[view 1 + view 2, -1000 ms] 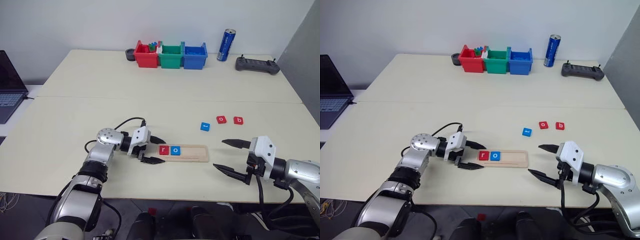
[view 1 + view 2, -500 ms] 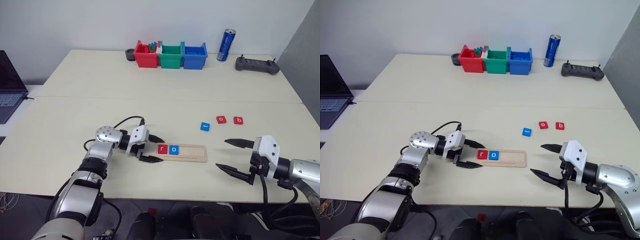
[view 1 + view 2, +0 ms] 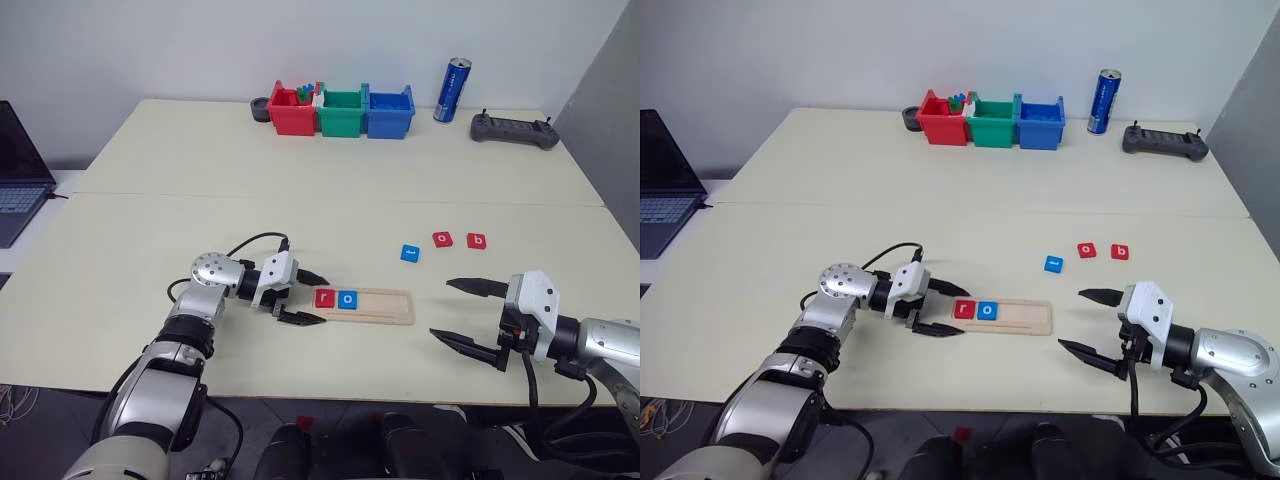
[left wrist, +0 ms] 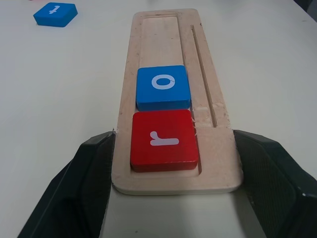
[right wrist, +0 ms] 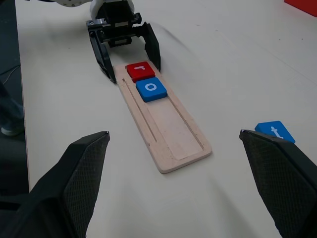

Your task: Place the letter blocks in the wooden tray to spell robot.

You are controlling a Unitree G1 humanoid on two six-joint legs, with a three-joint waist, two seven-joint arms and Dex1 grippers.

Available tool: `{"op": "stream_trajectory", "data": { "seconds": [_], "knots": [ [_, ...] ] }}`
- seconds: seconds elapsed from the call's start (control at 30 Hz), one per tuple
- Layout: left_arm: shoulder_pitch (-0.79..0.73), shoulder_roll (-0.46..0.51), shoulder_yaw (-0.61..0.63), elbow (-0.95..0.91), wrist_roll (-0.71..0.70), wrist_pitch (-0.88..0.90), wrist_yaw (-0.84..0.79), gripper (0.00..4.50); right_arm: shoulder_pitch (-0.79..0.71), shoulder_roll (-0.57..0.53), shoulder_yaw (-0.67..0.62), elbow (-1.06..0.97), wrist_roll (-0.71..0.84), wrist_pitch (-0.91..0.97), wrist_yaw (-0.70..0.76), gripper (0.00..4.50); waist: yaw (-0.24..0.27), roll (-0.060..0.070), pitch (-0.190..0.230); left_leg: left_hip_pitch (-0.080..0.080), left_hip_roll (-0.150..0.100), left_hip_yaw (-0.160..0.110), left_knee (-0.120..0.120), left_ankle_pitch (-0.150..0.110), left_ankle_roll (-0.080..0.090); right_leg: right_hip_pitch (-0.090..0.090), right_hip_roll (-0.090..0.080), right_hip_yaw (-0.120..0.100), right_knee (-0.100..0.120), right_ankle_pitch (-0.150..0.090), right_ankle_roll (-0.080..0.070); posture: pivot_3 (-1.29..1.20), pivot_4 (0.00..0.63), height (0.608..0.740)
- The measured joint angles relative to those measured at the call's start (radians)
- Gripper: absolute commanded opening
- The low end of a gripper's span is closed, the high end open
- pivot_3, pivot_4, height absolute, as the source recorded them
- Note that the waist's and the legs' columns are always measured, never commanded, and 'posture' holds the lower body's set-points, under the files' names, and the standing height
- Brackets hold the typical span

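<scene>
While wooden tray (image 3: 365, 305) lies at near table edge with red r (image 4: 164, 140) and blue o (image 4: 163, 87) seated, b (image 3: 477, 241), second o (image 3: 442, 239), t (image 3: 410, 254) wait loose beyond; left gripper (image 3: 300, 299) closed, gripping tray end; right gripper (image 3: 465, 313) open, empty; smooth flat tiles could slip when pinched; light tray might be nudged

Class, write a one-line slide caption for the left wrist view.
Left hand gripping the wooden tray's end, red r block and blue o block already seated.
</scene>
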Motion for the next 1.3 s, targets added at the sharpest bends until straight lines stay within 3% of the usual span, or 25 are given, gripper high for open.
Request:
{"op": "stream_trajectory", "data": {
  "seconds": [0.37, 0.43, 0.5, 0.93, 1.13, 1.3],
  "knots": [
    [-0.018, -0.043, -0.005, 0.019, 0.019, -0.003, 0.036, 3.39, -0.006, 0.000, 0.001, 0.000, 0.000, 0.000, -0.003, 4.50, 0.001, 0.000, 0.000, 0.000, 0.000, 0.000, 0.000, 0.000, 0.000, 0.000, 0.000, 0.000, 0.000, 0.000, 0.000, 0.00, 0.150, 0.740],
    [-0.023, -0.043, -0.005, 0.026, 0.020, -0.003, 0.034, 4.11, -0.005, 0.000, 0.001, 0.000, 0.000, 0.000, -0.003, 4.50, 0.001, 0.000, 0.000, 0.000, 0.000, 0.000, 0.000, 0.000, 0.000, 0.000, 0.000, 0.000, 0.000, 0.000, 0.000, 0.00, 0.150, 0.740],
    [-0.029, -0.040, -0.005, 0.037, 0.020, -0.003, 0.021, 4.48, -0.005, 0.000, 0.001, 0.000, 0.000, 0.000, -0.006, 4.50, 0.000, 0.000, 0.000, 0.000, 0.000, 0.000, 0.000, 0.000, 0.000, 0.000, 0.000, 0.000, 0.000, 0.000, 0.000, 0.00, 0.150, 0.740],
    [-0.028, 0.012, -0.005, 0.012, 0.012, 0.034, -0.027, 4.48, 0.022, 0.008, -0.002, -0.002, 0.000, 0.010, -0.036, 4.50, -0.003, 0.000, 0.000, 0.000, 0.000, 0.000, 0.000, 0.000, 0.000, 0.000, 0.000, 0.000, 0.000, 0.000, 0.000, 0.00, 0.150, 0.740],
    [-0.013, 0.073, 0.041, -0.197, -0.064, 0.185, -0.031, 4.48, 0.008, 0.075, -0.074, -0.047, 0.034, 0.126, -0.207, 4.50, -0.002, 0.000, 0.000, 0.000, 0.000, 0.000, 0.000, 0.000, 0.000, 0.000, 0.000, 0.000, 0.000, 0.000, 0.000, 0.00, 0.150, 0.740],
    [0.064, 0.010, 0.056, -0.455, -0.128, 0.343, 0.094, 4.48, -0.056, 0.166, -0.087, -0.011, -0.081, 0.234, -0.478, 4.50, 0.003, 0.000, 0.000, 0.000, 0.000, 0.000, 0.000, 0.000, 0.000, 0.000, 0.000, 0.001, 0.000, 0.000, 0.000, 0.00, 0.150, 0.740]
  ]
}}
